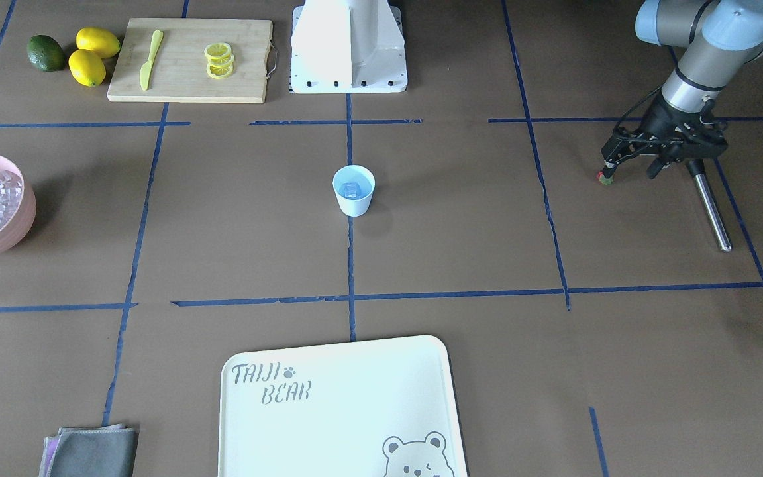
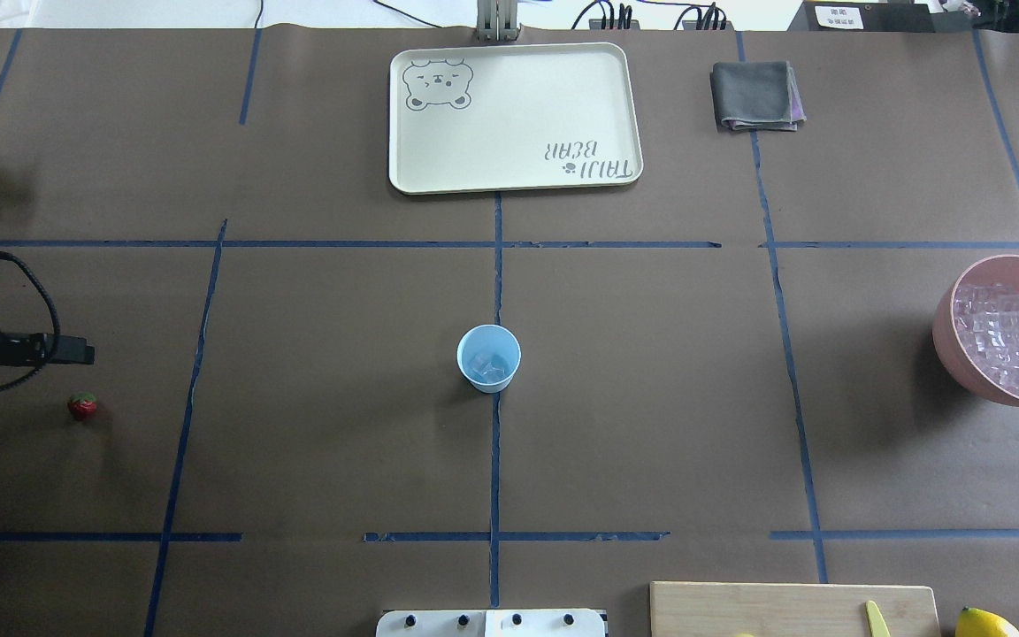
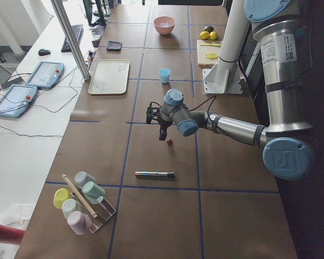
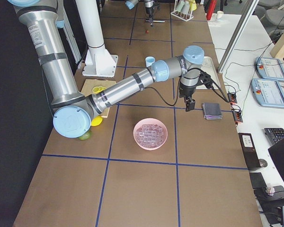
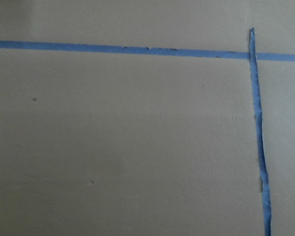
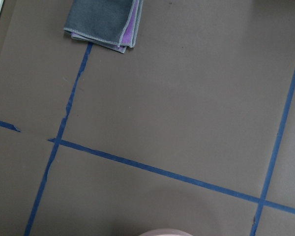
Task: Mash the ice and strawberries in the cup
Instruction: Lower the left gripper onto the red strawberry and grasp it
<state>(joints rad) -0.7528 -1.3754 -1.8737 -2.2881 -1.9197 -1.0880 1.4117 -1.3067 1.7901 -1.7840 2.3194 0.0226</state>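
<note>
The pale-blue cup (image 1: 354, 192) (image 2: 488, 358) stands upright at the table's middle with a few clear ice cubes (image 2: 487, 363) inside. More ice (image 2: 1009, 341) fills the pink bowl (image 1: 20, 218). One small red strawberry (image 2: 82, 406) (image 1: 601, 177) lies on the table far to the robot's left. My left gripper (image 1: 628, 169) hovers just above and beside it, open and holding nothing. My right gripper (image 4: 188, 103) shows only in the exterior right view, raised between the bowl and the grey cloth; it is open and holding nothing.
A metal rod (image 1: 709, 199) lies beside the left gripper. The cream tray (image 2: 514, 177) and folded grey cloth (image 2: 755, 95) sit on the far side. A cutting board (image 1: 189, 89) with a knife and lemon slices, lemons and a lime are near the robot's base.
</note>
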